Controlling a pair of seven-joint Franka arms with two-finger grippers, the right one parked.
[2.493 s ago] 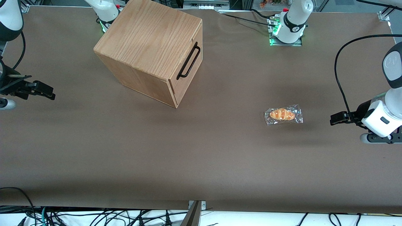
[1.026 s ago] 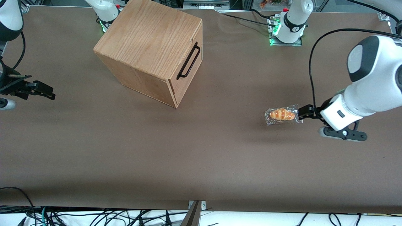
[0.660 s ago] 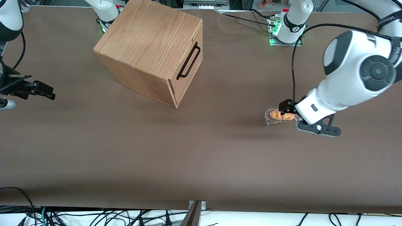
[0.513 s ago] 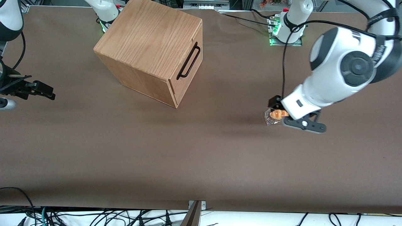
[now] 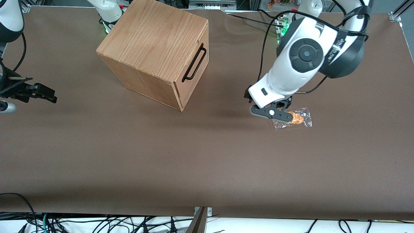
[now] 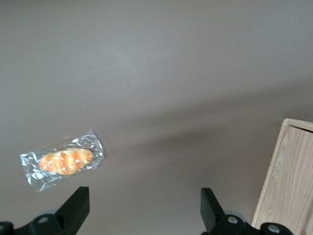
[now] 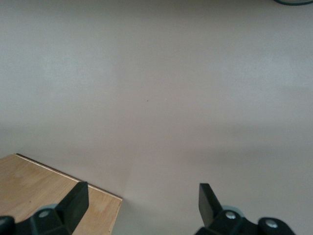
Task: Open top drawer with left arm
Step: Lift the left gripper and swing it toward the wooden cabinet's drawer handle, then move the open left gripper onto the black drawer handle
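Front view: tool (image 5: 247, 96) mostly hidden under left arm (image 5: 302, 61) wrist, above counter (image 5: 207, 161) between cabinet (image 5: 155, 51) and bun (image 5: 296, 118). Wrist camera bracket covers part of bun, only orange end and wrapper showing. Top drawer (image 5: 193, 69) seen at steep angle; handle (image 5: 194, 63) visible, seam under it hard to trace. Left wrist view: finger (image 6: 73, 210) bases cut by frame edge; wrapped bun and cabinet corner (image 6: 288, 181) in frame.
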